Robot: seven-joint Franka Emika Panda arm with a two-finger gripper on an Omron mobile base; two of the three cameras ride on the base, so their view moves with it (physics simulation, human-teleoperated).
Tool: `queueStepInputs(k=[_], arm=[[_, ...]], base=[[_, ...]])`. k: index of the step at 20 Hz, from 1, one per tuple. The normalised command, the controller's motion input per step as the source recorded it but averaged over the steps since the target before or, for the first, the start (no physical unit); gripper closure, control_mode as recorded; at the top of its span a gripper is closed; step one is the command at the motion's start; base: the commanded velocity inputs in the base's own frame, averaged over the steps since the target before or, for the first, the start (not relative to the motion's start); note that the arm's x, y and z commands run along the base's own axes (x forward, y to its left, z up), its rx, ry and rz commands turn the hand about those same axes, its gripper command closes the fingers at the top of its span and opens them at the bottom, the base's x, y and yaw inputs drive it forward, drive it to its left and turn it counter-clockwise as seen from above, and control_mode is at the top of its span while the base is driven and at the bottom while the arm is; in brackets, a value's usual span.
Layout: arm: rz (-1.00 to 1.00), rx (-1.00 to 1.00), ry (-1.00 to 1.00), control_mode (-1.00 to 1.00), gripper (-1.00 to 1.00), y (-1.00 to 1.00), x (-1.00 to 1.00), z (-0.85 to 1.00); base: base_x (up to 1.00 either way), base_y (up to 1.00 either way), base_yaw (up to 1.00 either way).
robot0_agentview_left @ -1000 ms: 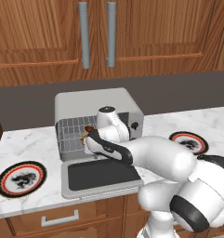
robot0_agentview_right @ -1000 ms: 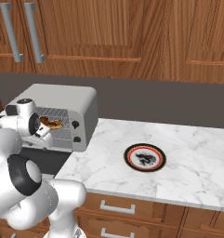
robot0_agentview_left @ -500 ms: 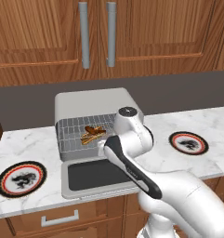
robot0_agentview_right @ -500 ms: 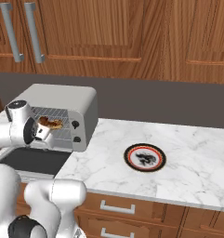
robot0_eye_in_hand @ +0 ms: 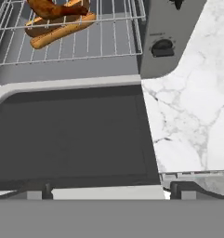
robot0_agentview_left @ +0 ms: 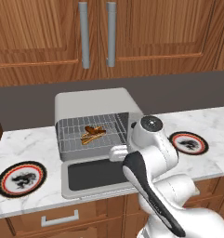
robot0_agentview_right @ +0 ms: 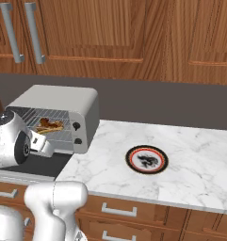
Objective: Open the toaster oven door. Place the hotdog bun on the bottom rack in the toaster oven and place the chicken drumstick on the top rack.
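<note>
Arm folded low before the open toaster oven (robot0_agentview_left: 95, 116) door (robot0_eye_in_hand: 71, 135); fingers' spread seemingly wide, unclear.

No words, numbers, brands or signs can be read anywhere. The toaster oven (robot0_eye_in_hand: 169, 42), just beyond the jaws, carries a dark knob (robot0_eye_in_hand: 162, 47) with nothing legible around it (any marks there are too small to tell). The plates (robot0_agentview_right: 147, 159) bear a dark figure inside a red ring, a picture and not lettering.
</note>
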Motion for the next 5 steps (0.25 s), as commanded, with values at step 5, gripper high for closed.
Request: queueStepInputs(k=[5], arm=[[0.0,0.0,-0.07,-1.0,-1.0,-0.2,-0.47,0.46]], base=[[0.0,0.0,0.0]])
